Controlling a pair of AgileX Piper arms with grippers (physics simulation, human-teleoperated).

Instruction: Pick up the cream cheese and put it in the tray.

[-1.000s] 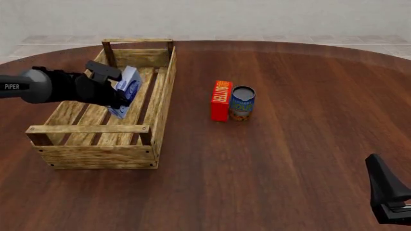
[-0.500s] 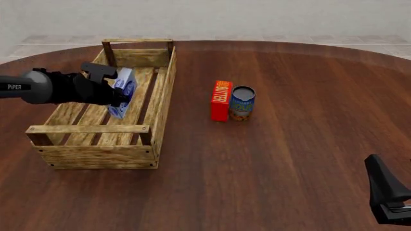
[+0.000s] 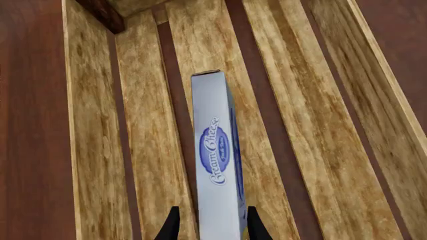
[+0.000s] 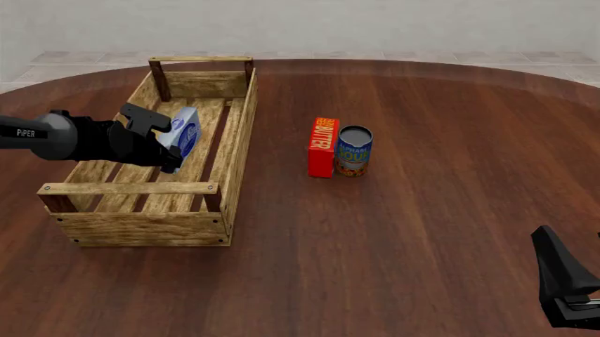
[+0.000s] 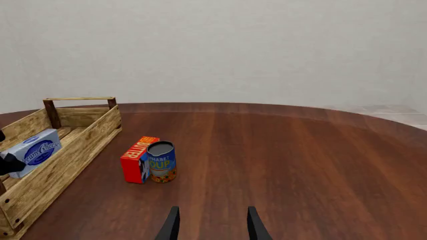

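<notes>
Over tray point(image 4: 150, 203): left hand point(image 4: 173, 144) grasping cream cheese point(image 4: 184, 131); butter box point(image 4: 322, 146), can point(image 4: 355, 150) well apart.

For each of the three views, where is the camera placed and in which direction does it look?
Front view: above and behind the arms, facing forward and down at the table; shows the left gripper and right arm.
Left wrist view: behind the left fingers, facing down into the tray along the cream cheese.
Right wrist view: low, facing across the table; shows the right gripper, open.
All three share the cream cheese and tray.
</notes>
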